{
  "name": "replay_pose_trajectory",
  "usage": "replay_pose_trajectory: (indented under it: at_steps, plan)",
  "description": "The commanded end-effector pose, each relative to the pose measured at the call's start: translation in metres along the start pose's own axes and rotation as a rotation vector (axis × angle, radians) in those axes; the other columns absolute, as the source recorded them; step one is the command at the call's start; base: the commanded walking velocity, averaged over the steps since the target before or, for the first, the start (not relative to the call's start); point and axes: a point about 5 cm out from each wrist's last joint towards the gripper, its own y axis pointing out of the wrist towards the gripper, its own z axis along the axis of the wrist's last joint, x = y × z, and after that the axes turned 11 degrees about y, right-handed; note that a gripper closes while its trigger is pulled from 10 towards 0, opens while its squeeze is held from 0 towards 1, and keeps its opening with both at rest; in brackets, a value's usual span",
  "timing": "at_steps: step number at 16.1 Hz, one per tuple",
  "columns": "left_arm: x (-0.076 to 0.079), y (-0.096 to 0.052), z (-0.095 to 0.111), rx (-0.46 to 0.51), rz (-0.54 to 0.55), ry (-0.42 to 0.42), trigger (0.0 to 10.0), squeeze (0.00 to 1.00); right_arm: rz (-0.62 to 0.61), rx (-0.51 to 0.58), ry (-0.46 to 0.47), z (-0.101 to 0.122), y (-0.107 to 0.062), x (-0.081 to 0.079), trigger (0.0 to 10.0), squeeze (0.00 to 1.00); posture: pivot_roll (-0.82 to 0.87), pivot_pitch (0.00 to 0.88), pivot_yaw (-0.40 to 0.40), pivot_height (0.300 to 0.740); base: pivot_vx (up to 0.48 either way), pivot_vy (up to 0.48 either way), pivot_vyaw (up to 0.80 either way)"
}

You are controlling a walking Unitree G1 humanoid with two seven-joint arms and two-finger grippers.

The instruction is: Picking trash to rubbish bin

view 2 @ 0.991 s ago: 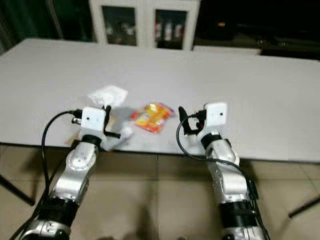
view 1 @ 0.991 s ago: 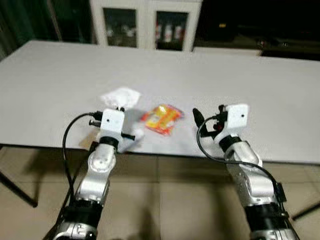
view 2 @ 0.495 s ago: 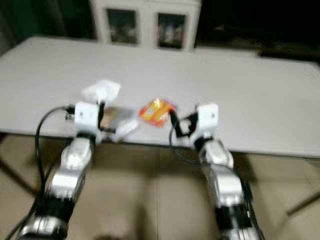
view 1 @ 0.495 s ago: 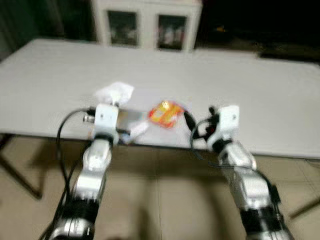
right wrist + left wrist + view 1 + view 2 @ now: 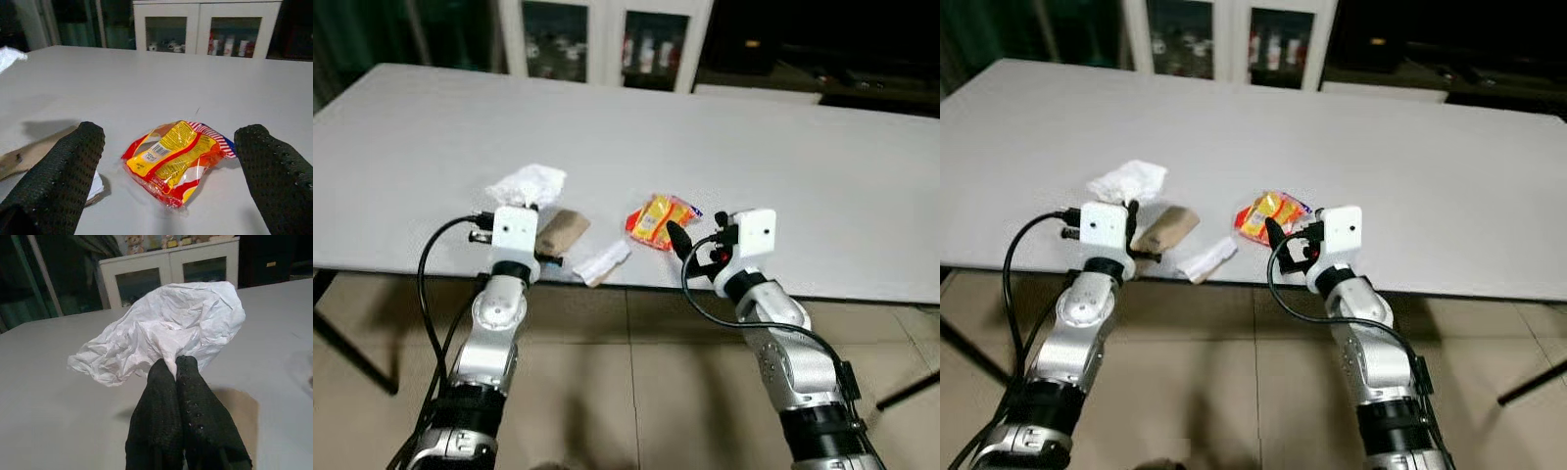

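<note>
A crumpled white paper (image 5: 526, 183) sits near the table's front edge. My left gripper (image 5: 174, 363) is shut, its black fingertips pinching the paper's near edge. To the right lies an orange and yellow snack packet (image 5: 661, 220) flat on the table. My right gripper (image 5: 697, 235) is open just in front of it. In the right wrist view the packet (image 5: 171, 159) lies ahead between the two spread fingers (image 5: 73, 161), untouched.
A brown card piece (image 5: 561, 232) and a folded white tissue (image 5: 600, 262) lie between the two grippers at the edge of the white table (image 5: 783, 147). A white glass-door cabinet (image 5: 607, 44) stands behind it. A tiled floor (image 5: 636, 392) lies below.
The camera has shifted. My left gripper has drawn back to the left with the white paper, uncovering the brown card and the tissue. My right gripper now sits closer to the snack packet.
</note>
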Motion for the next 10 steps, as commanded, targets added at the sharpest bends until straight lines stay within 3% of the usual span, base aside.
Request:
replay_pose_trajectory:
  at_steps: [1,3,10]
  plan:
    - [0.0033,0.0032,0.0044,0.007,-0.003,-0.003,10.0,0.00,0.004,0.010,-0.008,0.0047,-0.0009,0.0009,10.0,0.00,-0.03,0.040,-0.051,0.740,0.251,0.251,0.00]
    - [0.0033,0.0035,0.0051,0.009,-0.005,0.000,10.0,0.00,0.009,0.009,-0.007,0.0047,-0.0006,-0.0004,10.0,0.00,-0.03,0.041,-0.051,0.740,0.255,0.247,0.00]
    - [0.0011,0.0050,0.0040,-0.010,-0.007,0.034,10.0,0.00,0.001,0.001,0.001,0.0026,0.0014,-0.0022,10.0,0.00,-0.03,0.044,-0.046,0.740,0.330,0.000,0.00]
